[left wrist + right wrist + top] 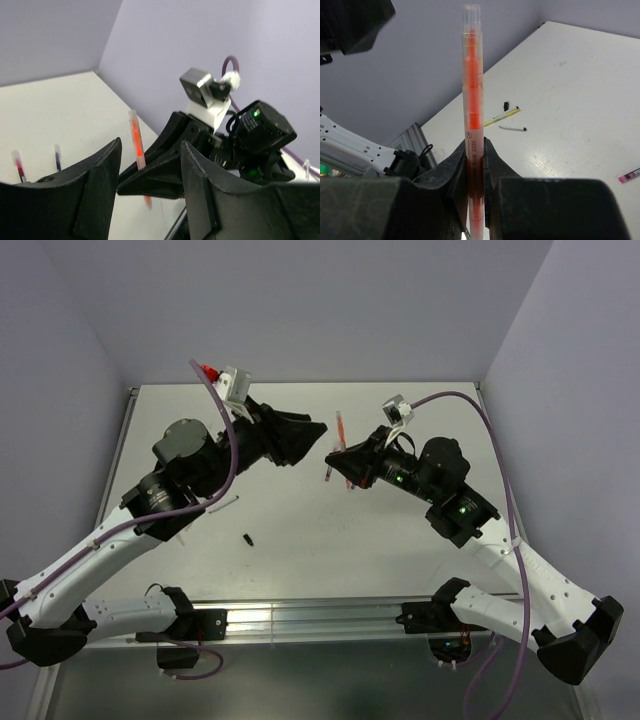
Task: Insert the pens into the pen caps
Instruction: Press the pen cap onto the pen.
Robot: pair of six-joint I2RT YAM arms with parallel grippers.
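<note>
My right gripper (474, 146) is shut on an orange pen (472, 95) and holds it upright above the table; a clear pen cap (471, 15) sits on its top end. In the top view this pen (336, 435) is between the two grippers, with my right gripper (340, 464) on it. My left gripper (314, 433) is open and empty, just left of the pen. In the left wrist view the jaws (150, 146) stand apart, with the orange pen (135, 142) beyond them. A black cap (247, 537) lies on the table.
A yellow pen (502, 116), a white-black pen (513, 128) and the black cap (506, 106) lie together on the table. A red pen (18, 166) and a dark purple pen (57, 157) lie further off. Walls close the table's back and sides.
</note>
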